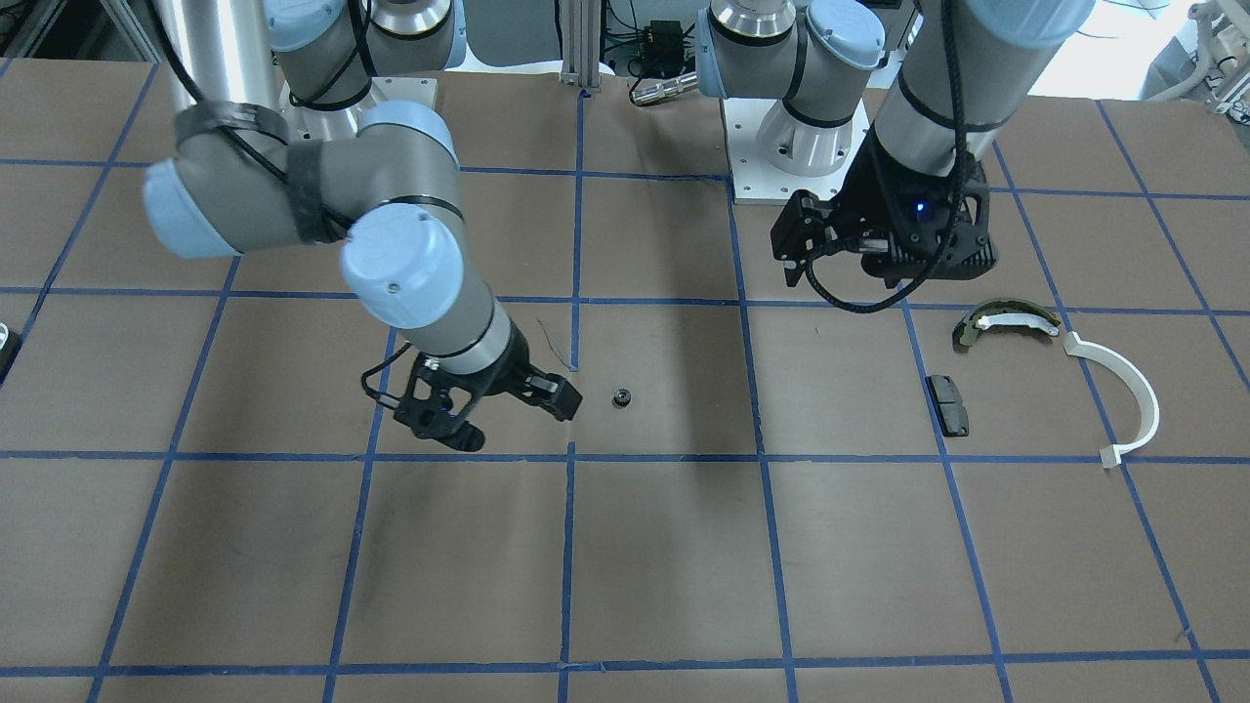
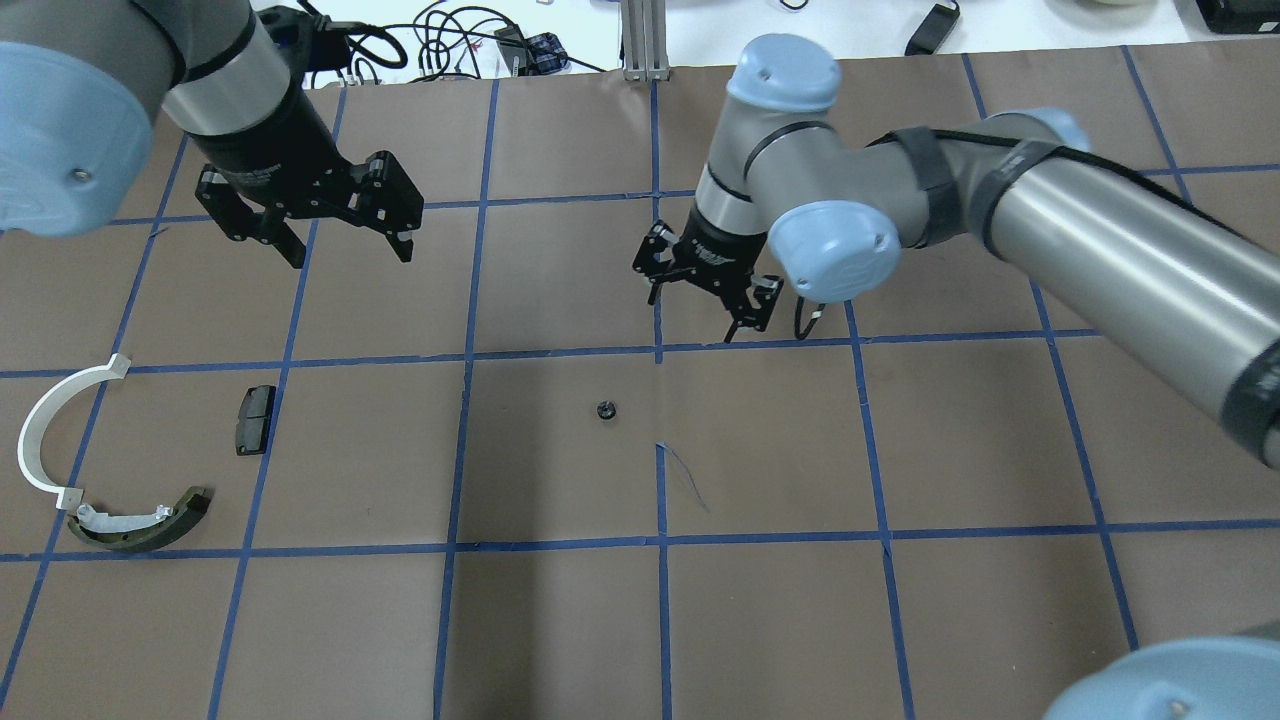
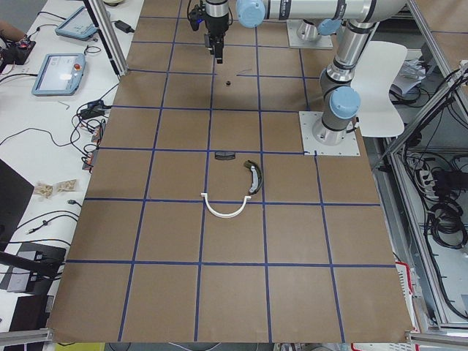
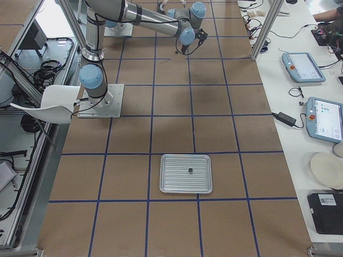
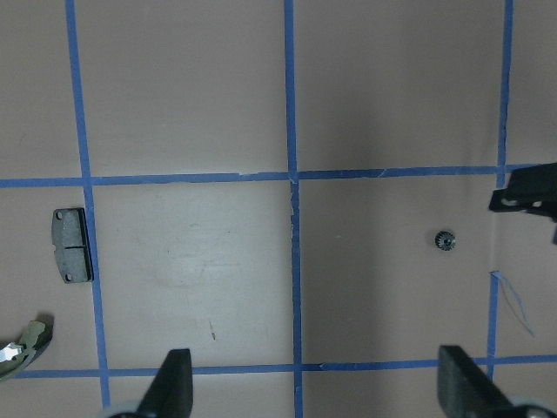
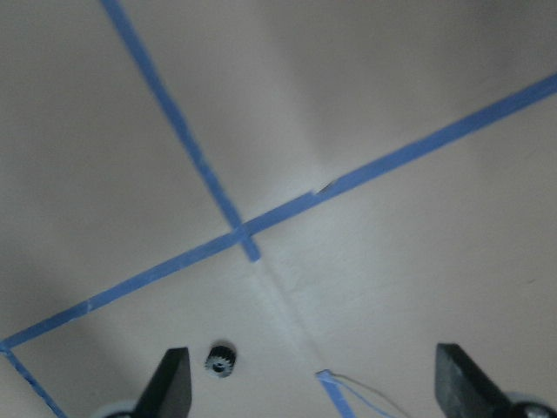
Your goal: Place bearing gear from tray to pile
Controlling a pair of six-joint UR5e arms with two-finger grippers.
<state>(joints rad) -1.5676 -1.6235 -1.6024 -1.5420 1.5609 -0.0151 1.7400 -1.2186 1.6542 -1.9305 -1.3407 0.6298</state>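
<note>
Fingertips of your right pincer (image 6: 313, 387) frame the bottom of its wrist view, spread wide with nothing between them; the bearing gear (image 6: 221, 359) sits on the table (image 6: 418, 261) just inside one finger. From the left wrist, your left pincer (image 5: 313, 383) is equally wide and empty, the gear far off to one side, the black pad (image 5: 72, 246) opposite. Overhead, the gear lies alone mid-table, well apart from the pile (image 2: 255, 420): pad, white half-ring (image 2: 25, 440), olive shoe (image 2: 165, 528). From the right end, a ribbed tray (image 4: 171, 184) holds one small dark part (image 4: 190, 171) at its middle
</note>
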